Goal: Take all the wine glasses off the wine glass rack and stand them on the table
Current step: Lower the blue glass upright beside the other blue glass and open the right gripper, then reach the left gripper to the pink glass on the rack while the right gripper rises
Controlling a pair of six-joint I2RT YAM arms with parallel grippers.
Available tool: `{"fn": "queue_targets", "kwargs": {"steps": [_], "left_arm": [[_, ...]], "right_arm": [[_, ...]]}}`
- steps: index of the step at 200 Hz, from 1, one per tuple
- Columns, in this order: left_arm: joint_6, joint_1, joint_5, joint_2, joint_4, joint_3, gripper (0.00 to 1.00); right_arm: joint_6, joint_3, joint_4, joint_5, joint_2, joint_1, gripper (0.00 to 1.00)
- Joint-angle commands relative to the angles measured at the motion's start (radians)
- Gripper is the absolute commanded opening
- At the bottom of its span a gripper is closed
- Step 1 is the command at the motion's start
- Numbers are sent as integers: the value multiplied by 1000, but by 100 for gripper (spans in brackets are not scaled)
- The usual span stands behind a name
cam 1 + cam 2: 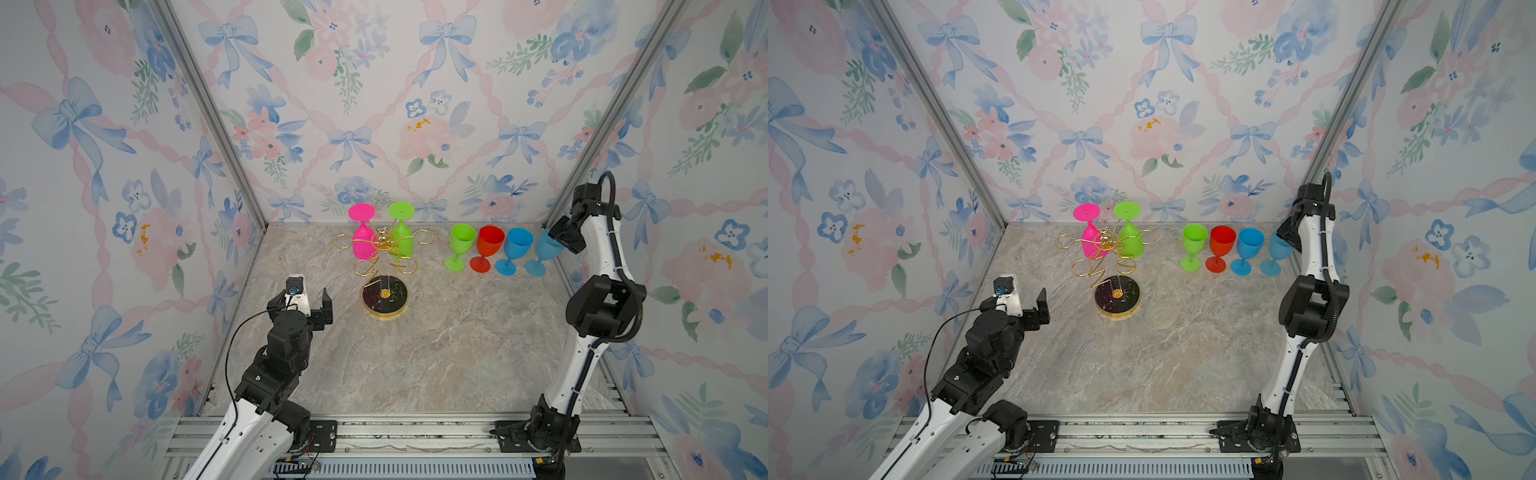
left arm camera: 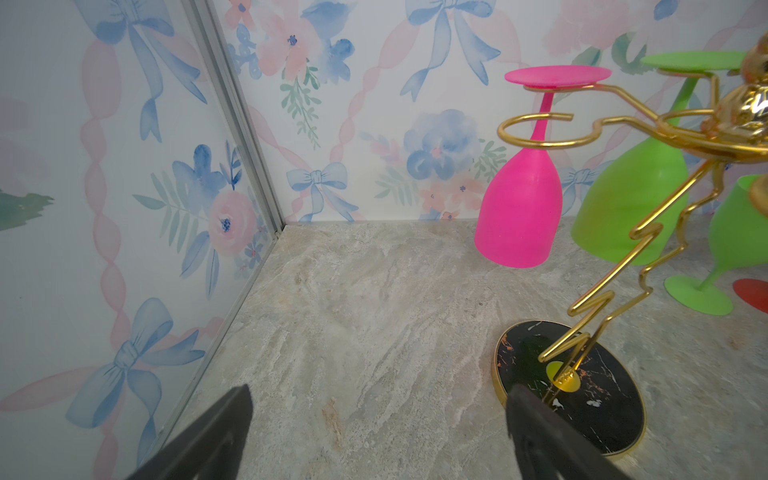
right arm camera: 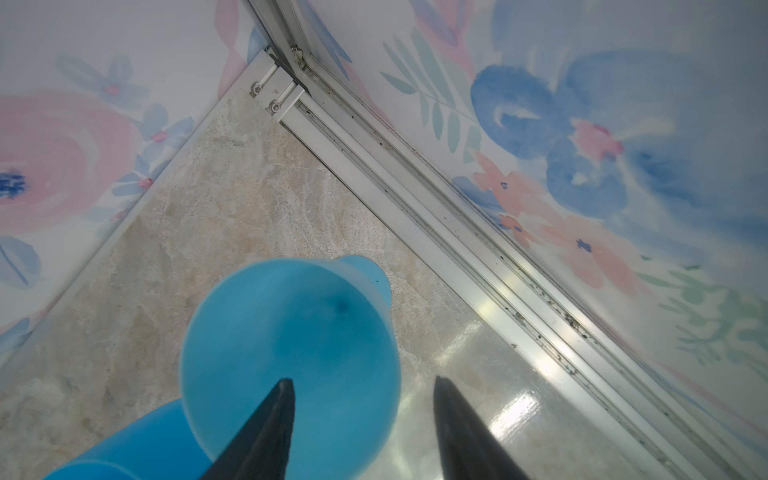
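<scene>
The right fingers, parted astride the rim of the upright sky-blue plastic wine glass at the tabletop's 2 o'clock, could snag and topple it lifting away, while the left fingers gape empty near the gold wire wine glass rack at 12 o'clock.

Front and middle of desk bare: wide passage from either side. Wine glass rack mid-back; four nearer rings hold nothing, only thin wire arms in way. Pink glass and green glass hang inverted on rear rings, close to back wall. Right-back: row of four upright glasses, tight gaps. End blue glass near side rail; narrow desk strip between.
</scene>
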Motion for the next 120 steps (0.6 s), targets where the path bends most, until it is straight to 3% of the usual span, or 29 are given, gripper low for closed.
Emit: {"fn": "queue_targets", "kwargs": {"steps": [1, 67, 91, 120], "left_arm": [[-5, 5, 2, 3, 29, -10, 97], [-10, 20, 1, 42, 27, 6, 97], [-21, 54, 24, 47, 26, 17, 97], [-49, 107, 82, 110, 36, 46, 97]], "right_arm": [[1, -56, 31, -8, -108, 14, 67], [-99, -463, 249, -31, -474, 122, 78], [-137, -707, 398, -129, -668, 165, 86], [-188, -945, 535, -261, -861, 207, 88]]}}
